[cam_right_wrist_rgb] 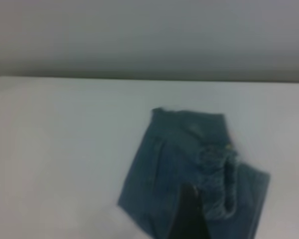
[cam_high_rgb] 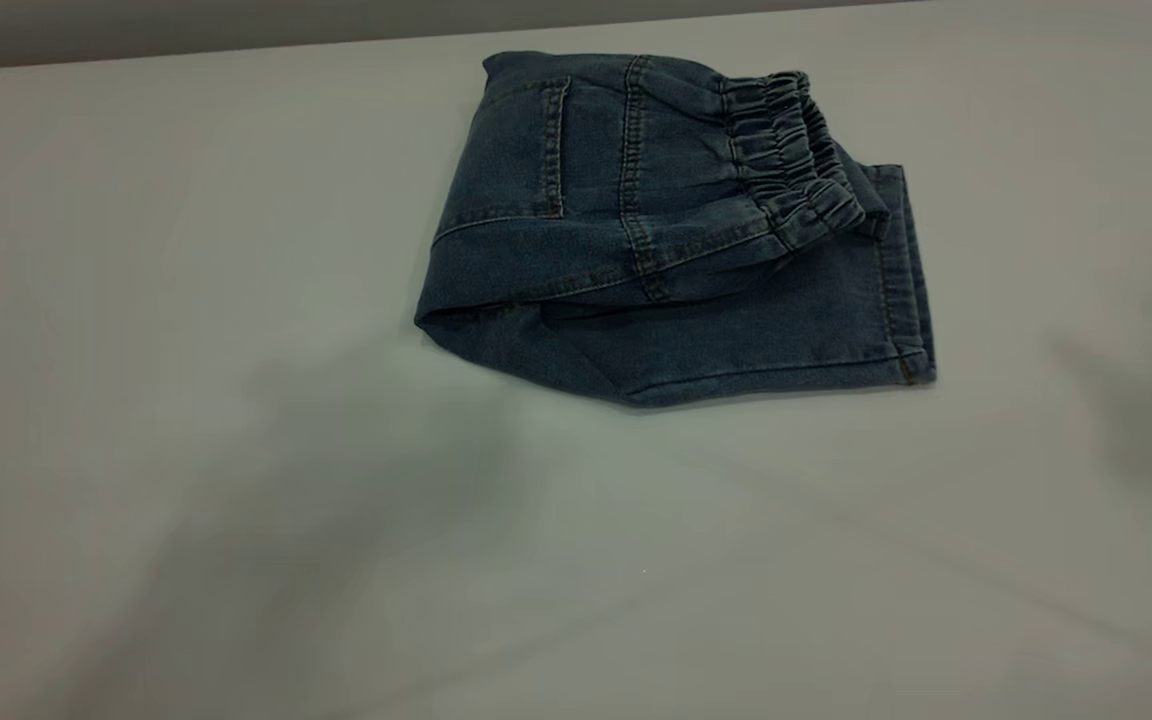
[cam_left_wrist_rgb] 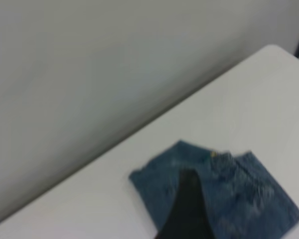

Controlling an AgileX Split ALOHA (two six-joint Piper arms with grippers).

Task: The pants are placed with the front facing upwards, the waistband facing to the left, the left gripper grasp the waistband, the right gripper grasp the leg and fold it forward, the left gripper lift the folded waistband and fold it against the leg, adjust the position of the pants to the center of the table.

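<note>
Nearest the camera: bare front stretch of the large pale grey matte bench, nothing resting on it. A soft shadow spreads over its near-left part, and a thin dark strip that cannot be identified cuts the near-left corner.

Left pincer: outside the exterior view. In the left wrist view it shows only as a black tapered shape in front of the garment, clear of the cloth as far as can be judged. Wide or narrow: cannot tell.

Short blue denim pants: folded into a compact, roughly rectangular bundle, lying flat in the far half of the bench, close to the far edge and a little right of its middle. The rounded fold edge faces the left side of the bench. The upper layer shows a back patch pocket with tan stitching, then a vertical double seam. The puckered, darker elastic waistband lies on top of the bundle towards its right end, running slantwise from the far edge towards the near side. The leg hems stick out beneath it and form the bundle's right end.

Right pincer: outside the exterior view. In the right wrist view, a black tapered shape near the waistband end of the pants. Holding nothing visible; wide or narrow cannot be told.

A second faint shadow lies at the bench's right edge.
</note>
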